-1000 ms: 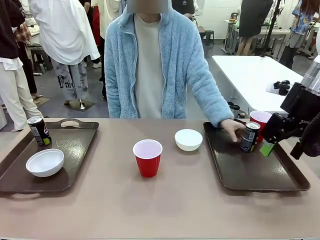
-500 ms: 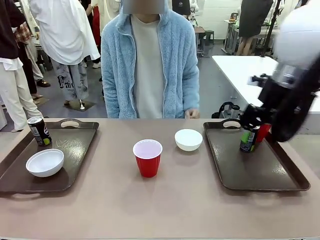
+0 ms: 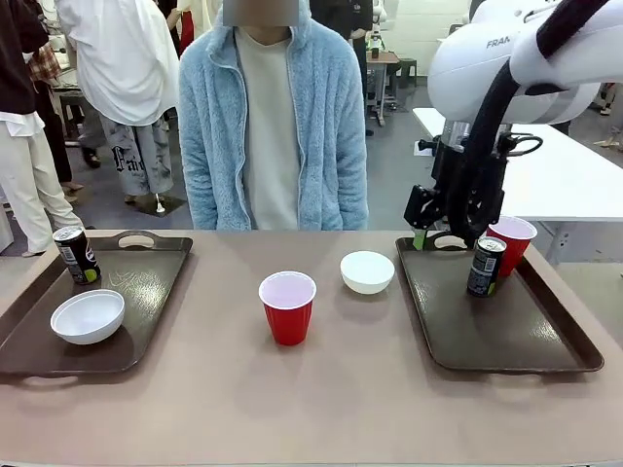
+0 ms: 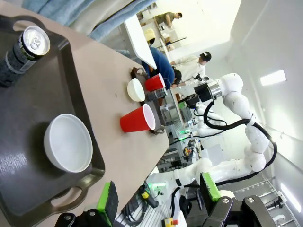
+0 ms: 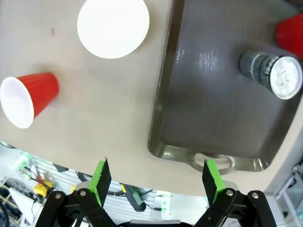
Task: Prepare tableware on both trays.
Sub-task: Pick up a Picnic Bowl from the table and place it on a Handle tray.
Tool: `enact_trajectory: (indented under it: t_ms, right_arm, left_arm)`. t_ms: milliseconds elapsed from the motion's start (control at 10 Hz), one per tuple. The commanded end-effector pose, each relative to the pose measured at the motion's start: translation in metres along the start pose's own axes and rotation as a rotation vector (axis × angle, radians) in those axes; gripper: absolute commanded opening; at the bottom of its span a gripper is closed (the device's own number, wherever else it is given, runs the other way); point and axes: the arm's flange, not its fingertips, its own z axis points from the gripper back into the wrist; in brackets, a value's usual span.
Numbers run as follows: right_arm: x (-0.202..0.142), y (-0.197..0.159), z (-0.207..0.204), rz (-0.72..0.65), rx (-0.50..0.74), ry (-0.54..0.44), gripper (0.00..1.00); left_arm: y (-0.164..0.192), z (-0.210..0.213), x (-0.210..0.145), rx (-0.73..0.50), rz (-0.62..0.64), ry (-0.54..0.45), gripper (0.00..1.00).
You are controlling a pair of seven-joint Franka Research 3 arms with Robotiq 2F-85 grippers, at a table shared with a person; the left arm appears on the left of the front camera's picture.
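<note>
On the left tray (image 3: 146, 292) we see a white bowl (image 3: 88, 316) toward the near end and a black can (image 3: 75, 254) upright in the far left corner. The right tray (image 3: 506, 336) carries the second can (image 3: 486, 267), upright near its far end, with a red cup (image 3: 511, 241) just behind it. Between the trays, on the table (image 3: 292, 399), the other red cup (image 3: 288, 306) stands upright. The second bowl (image 3: 367, 271) sits a little farther back, close to the right tray's inner rim.

The right gripper (image 3: 443, 236) hangs over the near handle end of the right tray. Its fingers point down, its jaws are spread wide, and it holds and touches nothing. The left gripper (image 4: 156, 187) is also spread wide and empty, and its fingers rise over the near handle end of the left tray.

The tabletop is plain tan. A person (image 3: 273, 117) in a pale blue fleece stands at the far edge, behind the middle. Beyond are other people and a white table (image 3: 574, 175).

We find open surface across the whole near strip of the table. The near half of the right tray and the middle of the left tray are bare.
</note>
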Motion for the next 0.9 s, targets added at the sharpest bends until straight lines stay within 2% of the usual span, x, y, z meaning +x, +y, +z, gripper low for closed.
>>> enact_trajectory:
  t_ms: [0, 400, 500, 800]
  right_arm:
    - [-0.02, -0.008, 0.0, -0.01, 0.011, -0.011, 1.0]
    - [-0.015, -0.009, 0.003, -0.017, -0.004, -0.009, 1.0]
    - [0.012, -0.003, -0.012, 0.002, -0.028, -0.01, 1.0]
    - [0.046, 0.007, -0.041, 0.044, -0.053, -0.006, 1.0]
  left_arm:
    - [-0.002, 0.001, 0.001, -0.013, -0.005, -0.011, 0.92]
    - [-0.002, 0.001, 0.001, -0.013, -0.005, -0.011, 0.92]
    - [-0.002, 0.001, 0.001, -0.013, -0.005, -0.011, 0.92]
    - [-0.002, 0.001, 0.001, -0.013, -0.005, -0.011, 0.92]
